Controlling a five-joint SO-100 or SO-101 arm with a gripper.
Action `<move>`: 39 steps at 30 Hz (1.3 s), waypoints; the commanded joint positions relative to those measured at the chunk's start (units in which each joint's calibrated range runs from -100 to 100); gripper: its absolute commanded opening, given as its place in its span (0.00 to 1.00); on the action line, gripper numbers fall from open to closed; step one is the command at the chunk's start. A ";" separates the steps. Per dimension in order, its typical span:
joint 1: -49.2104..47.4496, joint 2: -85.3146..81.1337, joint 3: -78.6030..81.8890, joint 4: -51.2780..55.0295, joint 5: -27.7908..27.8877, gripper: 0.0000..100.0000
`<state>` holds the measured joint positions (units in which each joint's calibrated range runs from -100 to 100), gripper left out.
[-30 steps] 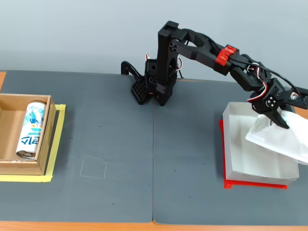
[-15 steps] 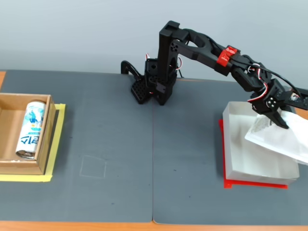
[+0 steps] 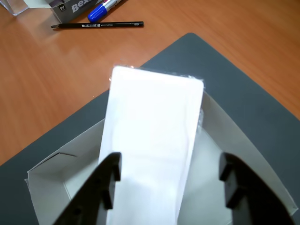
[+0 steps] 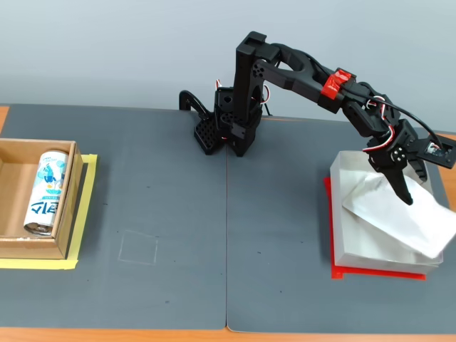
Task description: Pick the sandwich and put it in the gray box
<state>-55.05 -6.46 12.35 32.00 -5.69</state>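
Gripper (image 3: 171,187) released, fingers spread apart above the sandwich (image 4: 395,214), which lies slanted in the gray box (image 4: 340,178), far right.

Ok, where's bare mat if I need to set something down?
Widest free patch: between the brown box and the gray box, in front of the arm base. Crowded: the gray box, filled by the sandwich under the pincer.

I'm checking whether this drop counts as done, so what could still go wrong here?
1. The sandwich lies crooked in the gray box, and its far end sticks out past the wall in the wrist view, so it may slide out.
2. The open hand sits just above the sandwich and might drag it when lifting.
3. A nudge may shift the gray box off its red tape outline.
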 commanded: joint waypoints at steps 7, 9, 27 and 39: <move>0.78 -0.88 -2.35 0.03 0.19 0.24; 1.37 -1.22 -2.35 0.03 0.25 0.24; 11.67 -12.92 2.80 0.90 0.35 0.02; 26.14 -34.87 23.70 0.90 0.35 0.02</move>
<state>-32.57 -34.07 32.56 32.70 -5.54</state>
